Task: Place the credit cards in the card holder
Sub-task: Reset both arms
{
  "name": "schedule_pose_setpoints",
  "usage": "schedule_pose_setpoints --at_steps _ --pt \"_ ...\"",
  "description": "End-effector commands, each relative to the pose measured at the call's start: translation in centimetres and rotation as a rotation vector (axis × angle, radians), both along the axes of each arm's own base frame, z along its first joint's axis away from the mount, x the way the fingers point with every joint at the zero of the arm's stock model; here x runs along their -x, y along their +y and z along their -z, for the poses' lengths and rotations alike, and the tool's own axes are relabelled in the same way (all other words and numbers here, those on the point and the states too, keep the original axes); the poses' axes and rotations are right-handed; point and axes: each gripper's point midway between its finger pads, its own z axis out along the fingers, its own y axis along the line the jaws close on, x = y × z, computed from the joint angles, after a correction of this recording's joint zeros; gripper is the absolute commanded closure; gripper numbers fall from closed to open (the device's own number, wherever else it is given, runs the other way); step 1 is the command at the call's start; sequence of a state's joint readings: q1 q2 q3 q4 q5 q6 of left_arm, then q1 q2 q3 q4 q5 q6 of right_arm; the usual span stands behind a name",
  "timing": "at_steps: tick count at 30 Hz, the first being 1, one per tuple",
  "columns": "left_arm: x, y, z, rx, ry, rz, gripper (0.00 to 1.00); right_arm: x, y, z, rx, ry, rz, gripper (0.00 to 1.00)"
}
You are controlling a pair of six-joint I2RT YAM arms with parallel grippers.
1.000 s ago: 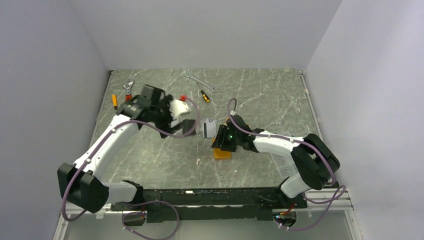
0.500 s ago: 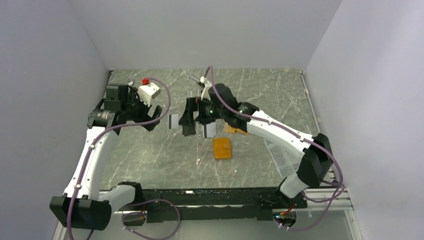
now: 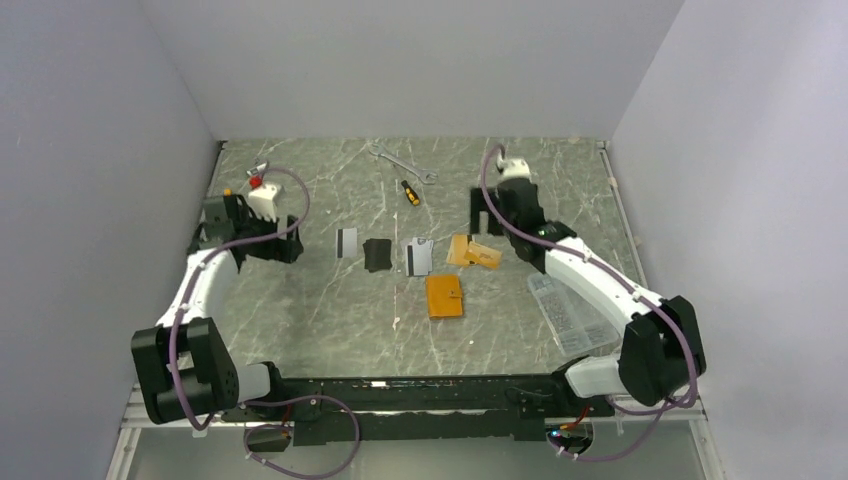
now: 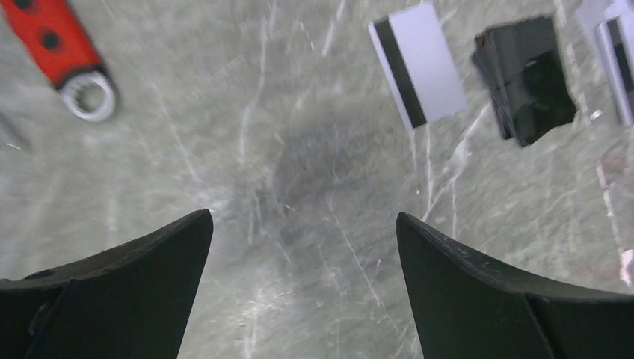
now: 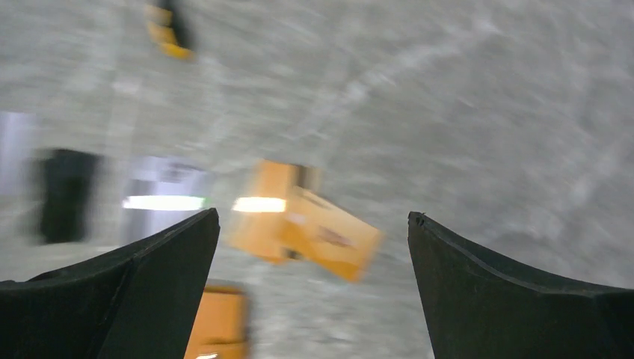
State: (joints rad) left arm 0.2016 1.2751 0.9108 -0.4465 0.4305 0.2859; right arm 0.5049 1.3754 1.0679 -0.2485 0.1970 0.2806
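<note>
Both arms withdrawn, 9 and 2 o'clock of shut card holder; left gripper, right gripper spread, empty (credit cards still loose)

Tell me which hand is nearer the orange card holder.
Right. The right hand is just beyond the card holder, slightly right; the left hand sits far off to its left.

Grey marbled table, pale walls

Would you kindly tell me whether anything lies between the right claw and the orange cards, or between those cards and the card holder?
Nothing visible does. The right claw is open, facing the orange cards, and only bare table separates them from the card holder, which lies closed beside them.
</note>
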Motion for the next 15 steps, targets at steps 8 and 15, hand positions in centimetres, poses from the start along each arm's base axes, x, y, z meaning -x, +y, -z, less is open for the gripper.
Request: schedule_pose_setpoints --at_steps 8,15 --pt "-2.5 -0.9 2.6 0.003 -0.383 0.035 0.01 -0.1 -19.2 6.0 0.285 -0.243 0.621 0.02" --pt "-1.5 -0.7 1.7 -0.030 -0.542 0.004 0.01 1.4 -22.1 6.8 0.177 -0.357 0.658 0.01"
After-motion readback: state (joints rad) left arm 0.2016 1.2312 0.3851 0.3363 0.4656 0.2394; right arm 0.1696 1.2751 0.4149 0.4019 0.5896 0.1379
